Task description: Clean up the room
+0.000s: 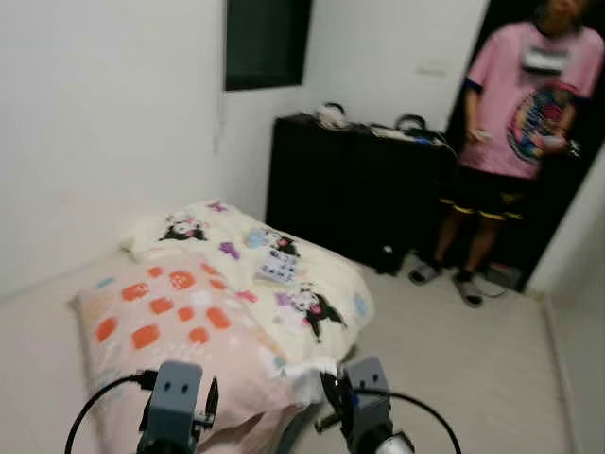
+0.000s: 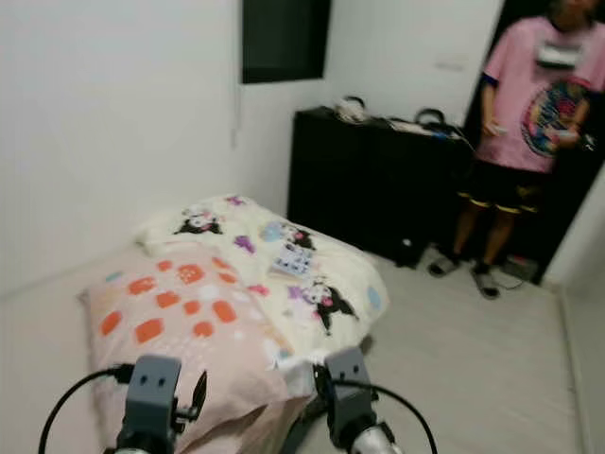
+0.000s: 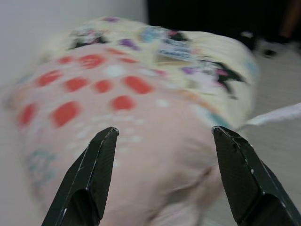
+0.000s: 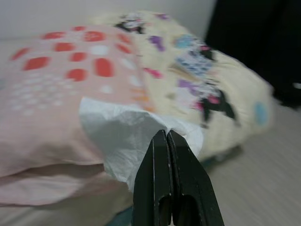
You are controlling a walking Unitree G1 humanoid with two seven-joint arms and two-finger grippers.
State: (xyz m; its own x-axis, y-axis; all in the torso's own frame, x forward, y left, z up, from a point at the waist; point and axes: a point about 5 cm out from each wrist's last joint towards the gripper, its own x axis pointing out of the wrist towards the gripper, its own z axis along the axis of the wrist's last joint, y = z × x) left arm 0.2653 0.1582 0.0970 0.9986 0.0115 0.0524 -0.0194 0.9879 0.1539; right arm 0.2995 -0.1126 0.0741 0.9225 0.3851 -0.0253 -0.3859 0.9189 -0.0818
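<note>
A white-walled bedroom with a pale floor (image 1: 473,359) holds a low mattress (image 1: 38,331) along the left wall, a black cabinet (image 1: 359,189) at twelve o'clock and a person in a pink shirt (image 1: 529,95) at about one o'clock. On the mattress a pink pillow (image 1: 180,331) with orange patches lies nearest the robot; a cream cartoon-print pillow (image 1: 274,274) lies just beyond it, touching. The right gripper (image 4: 167,136) has its fingers pressed together, pinching a crumpled white tissue (image 4: 122,132) at the pink pillow's near corner; its longer side runs across the gripper, toward nine o'clock. The left gripper (image 3: 164,136) hovers spread wide over the pink pillow.
</note>
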